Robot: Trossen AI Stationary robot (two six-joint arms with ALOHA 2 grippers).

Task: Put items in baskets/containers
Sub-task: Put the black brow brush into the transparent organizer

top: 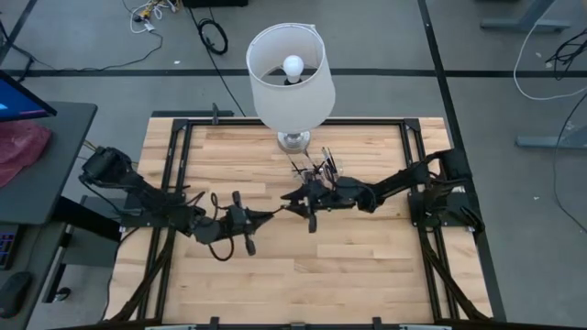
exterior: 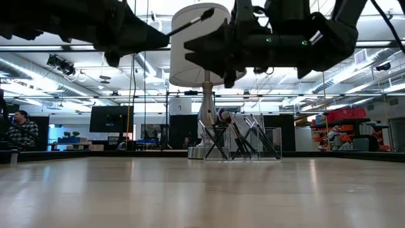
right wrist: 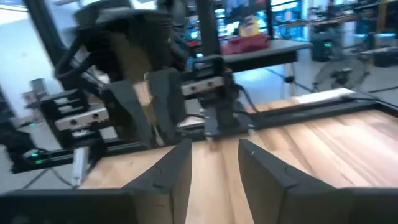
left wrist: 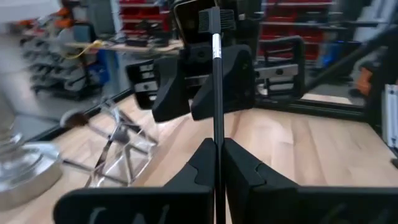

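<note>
Left pincer (left wrist: 217, 163) is pinching a dark-handled makeup brush (left wrist: 217, 93) up in the air mid-tabletop (top: 303, 275), pointing it at the right pincer (right wrist: 214, 163), whose fingers are spread and empty, while the clear box (exterior: 243, 144) with more brushes sits beside the lamp (top: 290, 78).

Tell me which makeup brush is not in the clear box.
The brush pinched in the left hand; the other brushes stand in the clear box.
</note>
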